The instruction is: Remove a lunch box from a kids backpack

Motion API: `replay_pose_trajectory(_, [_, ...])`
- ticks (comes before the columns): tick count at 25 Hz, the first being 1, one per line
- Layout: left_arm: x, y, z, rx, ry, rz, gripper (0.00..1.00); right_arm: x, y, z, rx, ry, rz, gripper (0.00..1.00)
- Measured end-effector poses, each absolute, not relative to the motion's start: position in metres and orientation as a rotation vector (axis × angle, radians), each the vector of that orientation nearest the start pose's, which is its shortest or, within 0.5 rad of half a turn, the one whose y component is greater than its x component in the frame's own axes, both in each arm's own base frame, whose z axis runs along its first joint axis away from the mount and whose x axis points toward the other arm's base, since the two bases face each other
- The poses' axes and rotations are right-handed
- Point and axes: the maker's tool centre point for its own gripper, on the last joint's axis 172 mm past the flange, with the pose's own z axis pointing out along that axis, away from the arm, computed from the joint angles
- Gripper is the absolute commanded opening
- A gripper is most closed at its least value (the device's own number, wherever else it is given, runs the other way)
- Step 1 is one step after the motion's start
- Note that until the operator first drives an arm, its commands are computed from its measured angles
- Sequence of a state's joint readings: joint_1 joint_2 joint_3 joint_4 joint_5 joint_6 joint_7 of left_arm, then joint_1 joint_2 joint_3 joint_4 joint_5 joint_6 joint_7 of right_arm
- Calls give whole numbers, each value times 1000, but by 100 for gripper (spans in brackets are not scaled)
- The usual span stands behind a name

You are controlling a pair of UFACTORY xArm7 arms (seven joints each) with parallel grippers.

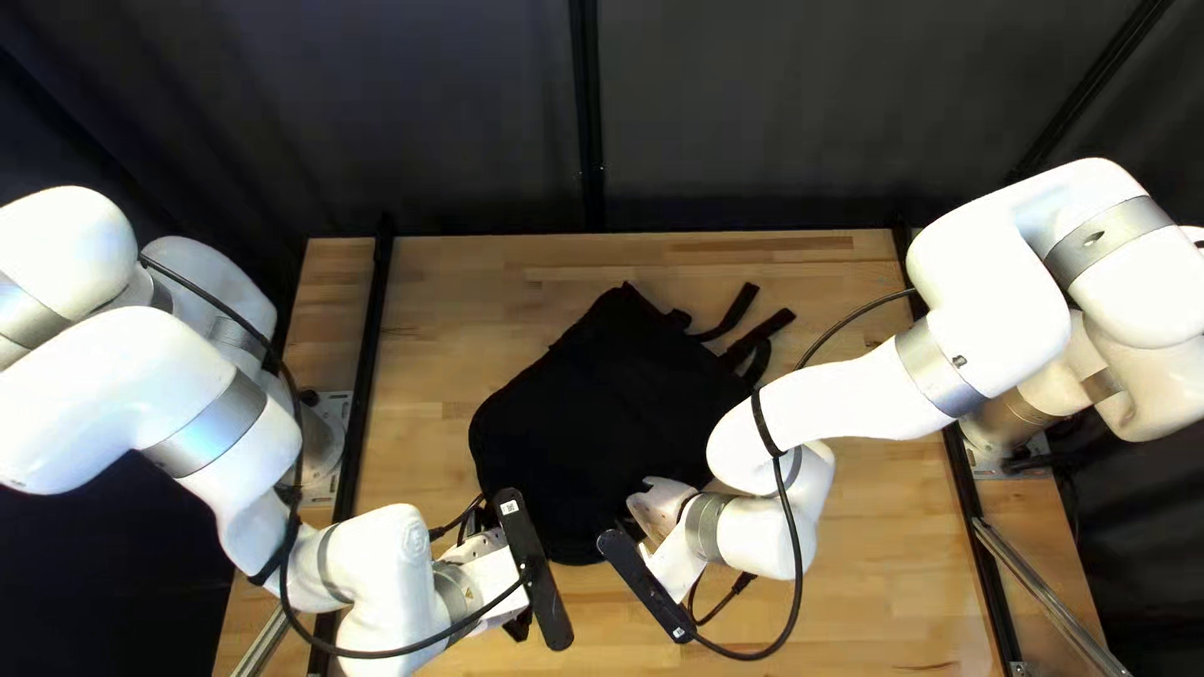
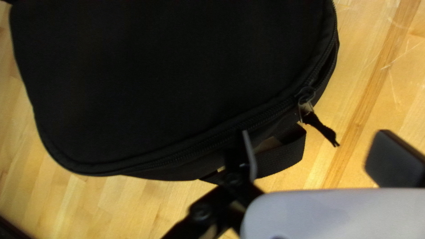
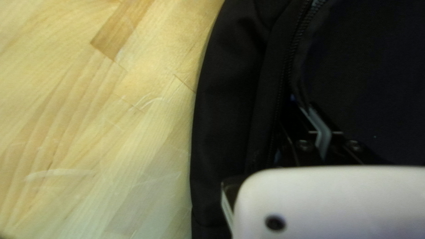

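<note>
Topping wooden table (image 1: pixel 477 288) — backpack (image 1: pixel 602 414), curtain (image 1: pixel 778 113) behind

A black backpack (image 2: pixel 177 79) lies on the wooden table (image 2: pixel 380 79), a zipper (image 2: pixel 256 121) curving along its near edge. Beside it, the left gripper (image 1: pixel 498 574) has its fingers spread, one right by the webbing loop (image 2: pixel 283 157).

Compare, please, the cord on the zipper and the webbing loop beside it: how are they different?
The cord is narrow with a ragged end, but the loop is a wide, flat band. The cord's tip lies loose over the table, while the loop curves back toward the backpack. Both are black and belong to the backpack.
</note>
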State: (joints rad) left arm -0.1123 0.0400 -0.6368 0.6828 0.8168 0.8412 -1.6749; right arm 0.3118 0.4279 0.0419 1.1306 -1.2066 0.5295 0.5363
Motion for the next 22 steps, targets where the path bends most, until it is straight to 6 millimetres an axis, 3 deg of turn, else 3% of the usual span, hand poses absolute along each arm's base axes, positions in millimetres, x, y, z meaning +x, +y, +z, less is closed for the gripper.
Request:
replay_pose_trajectory(11, [364,-185,85,-2705,-438,-599,0,587,150,75,2338,1048,556,0])
replay_pose_trajectory(22, [351,-167,92,-2690,-468,-565,0,588,157,75,2359,1044,538,0])
